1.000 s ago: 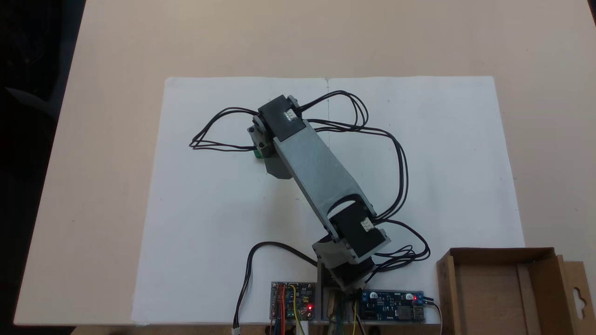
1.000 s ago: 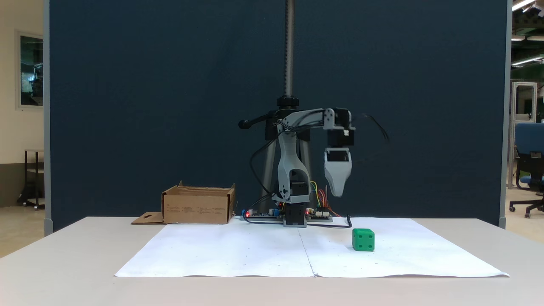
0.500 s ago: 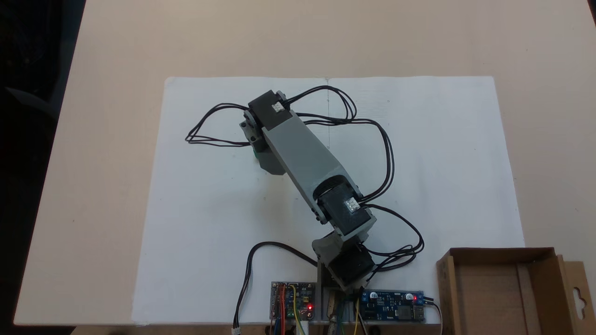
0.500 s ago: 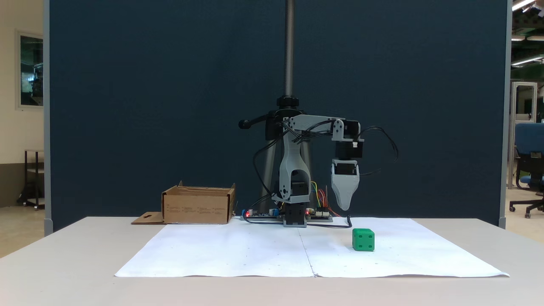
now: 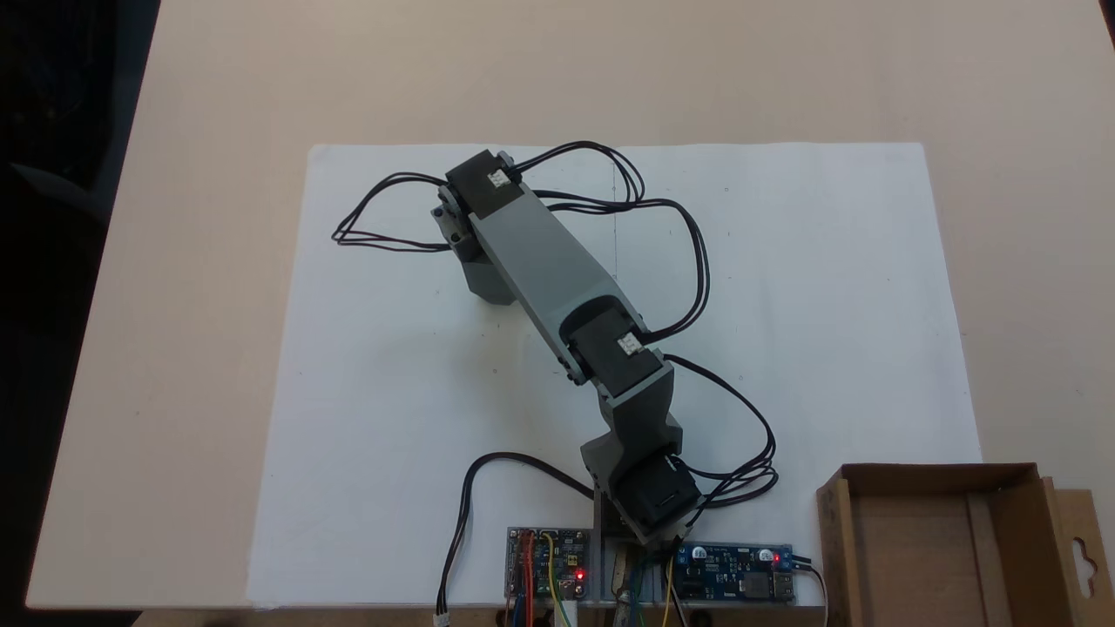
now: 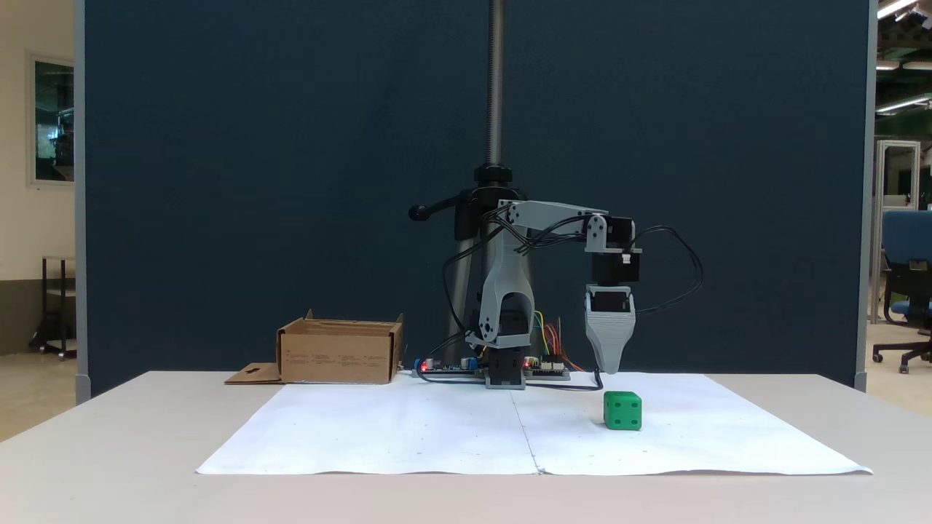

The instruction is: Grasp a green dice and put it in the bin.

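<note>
Dark blue partition behind a beige table [image 6: 109, 437] with a white paper sheet [image 6: 408, 429]. Brown cardboard box bin [image 6: 340, 354] sits well off to the side of my grey gripper [image 6: 609, 367]. Small bright green plastic dice [image 6: 622, 410] lies just below the tip. Jaws overlap, so I can't tell their opening; nothing held. Dice looks light, rigid, slick: pinch two opposite flat faces.

Clear air btwn end effector [image 6: 610, 368] tip & green dice [image 6: 622, 410] below; white paper [image 6: 437, 429] around dice bare; bin [image 6: 340, 351] well apart.
</note>
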